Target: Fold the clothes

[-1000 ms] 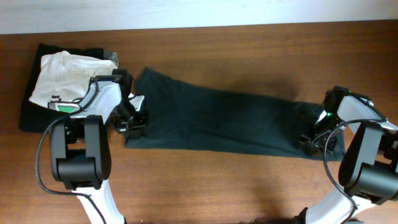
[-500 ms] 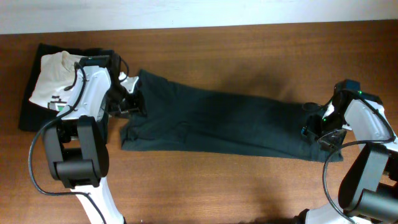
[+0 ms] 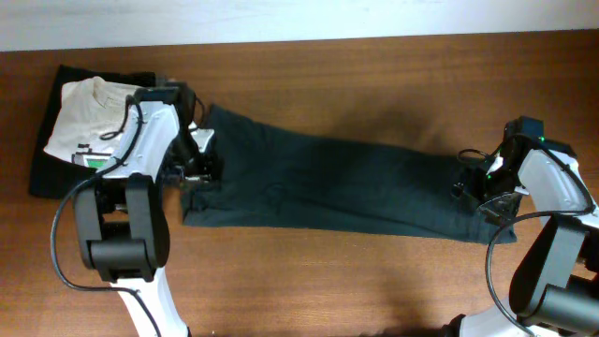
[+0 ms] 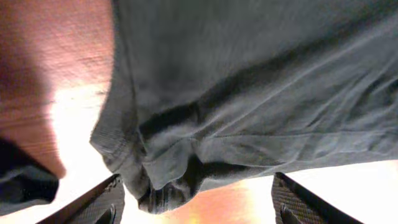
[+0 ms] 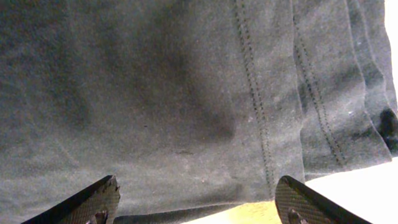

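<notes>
The clothes point(image 3: 328, 183), a dark grey-green T-shirt, lie as a long narrow band across the wooden table point(image 3: 328, 271). My left gripper point(image 3: 198, 168) hovers over the band's left end with its jaws open. In the left wrist view the bunched hem point(image 4: 168, 180) lies loose between the left gripper point(image 4: 196, 199) fingers, with none of it pinched. My right gripper point(image 3: 475, 192) is over the band's right end, open as well. The right wrist view shows flat stitched fabric point(image 5: 174, 93) beneath the right gripper point(image 5: 196, 199), with nothing held.
A white tee with green print point(image 3: 89, 117) rests on a black folded garment point(image 3: 42, 168) at the far left, just beside my left arm. The table's back edge meets a pale wall point(image 3: 299, 19) along the top.
Both grippers have opened and released the shirt's ends, which now lie on the table. The left gripper swung back, then returned over the left end; the right gripper shifted slightly toward the back.
</notes>
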### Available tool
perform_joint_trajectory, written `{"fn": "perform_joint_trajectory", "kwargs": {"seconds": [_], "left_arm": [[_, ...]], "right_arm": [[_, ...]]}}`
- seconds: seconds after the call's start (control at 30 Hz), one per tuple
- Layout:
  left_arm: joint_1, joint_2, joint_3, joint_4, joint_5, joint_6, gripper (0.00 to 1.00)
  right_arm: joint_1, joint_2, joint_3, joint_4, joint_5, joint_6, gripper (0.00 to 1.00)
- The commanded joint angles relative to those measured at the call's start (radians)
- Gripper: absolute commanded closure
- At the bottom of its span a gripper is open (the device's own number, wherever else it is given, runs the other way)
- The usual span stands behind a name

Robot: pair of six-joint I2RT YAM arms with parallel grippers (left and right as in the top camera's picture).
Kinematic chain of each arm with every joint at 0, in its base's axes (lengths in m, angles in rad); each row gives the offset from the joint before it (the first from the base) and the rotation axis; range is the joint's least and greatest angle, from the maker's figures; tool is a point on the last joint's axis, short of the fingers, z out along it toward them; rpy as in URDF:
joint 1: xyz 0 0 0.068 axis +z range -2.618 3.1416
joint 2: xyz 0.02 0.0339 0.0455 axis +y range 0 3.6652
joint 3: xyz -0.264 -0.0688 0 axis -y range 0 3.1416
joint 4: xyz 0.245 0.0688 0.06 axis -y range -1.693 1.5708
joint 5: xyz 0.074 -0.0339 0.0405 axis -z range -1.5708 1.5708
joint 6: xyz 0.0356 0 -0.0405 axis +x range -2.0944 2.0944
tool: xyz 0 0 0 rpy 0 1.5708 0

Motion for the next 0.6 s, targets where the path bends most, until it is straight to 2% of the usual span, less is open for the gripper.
{"fn": "perform_joint_trajectory", "kwargs": {"seconds": [0.0, 0.07, 0.2, 0.3, 0.37, 0.4, 0.57], "left_arm": [[0.006, 0.008, -0.087, 0.050, -0.027, 0.005, 0.26], [0.006, 0.008, -0.122, 0.076, -0.005, 0.005, 0.32], [0.005, 0.008, -0.131, 0.086, 0.001, 0.005, 0.53], [0.005, 0.008, -0.131, 0.092, 0.002, 0.005, 0.61], [0.005, 0.008, -0.131, 0.090, 0.002, 0.005, 0.92], [0.005, 0.008, -0.130, 0.090, 0.002, 0.005, 0.99], [0.010, 0.007, 0.027, -0.036, 0.002, 0.005, 0.99]], "right_arm": [[-0.004, -0.017, 0.011, 0.000, -0.003, 0.010, 0.16], [-0.004, -0.017, 0.011, 0.001, -0.003, 0.010, 0.16], [-0.004, -0.017, 0.011, 0.003, -0.003, 0.010, 0.16], [-0.004, -0.017, 0.011, 0.003, -0.003, 0.010, 0.16], [-0.004, -0.017, 0.011, 0.004, -0.003, 0.010, 0.16], [-0.004, -0.017, 0.011, 0.005, -0.003, 0.010, 0.16], [-0.054, -0.017, 0.019, 0.027, 0.000, 0.062, 0.16]]}}
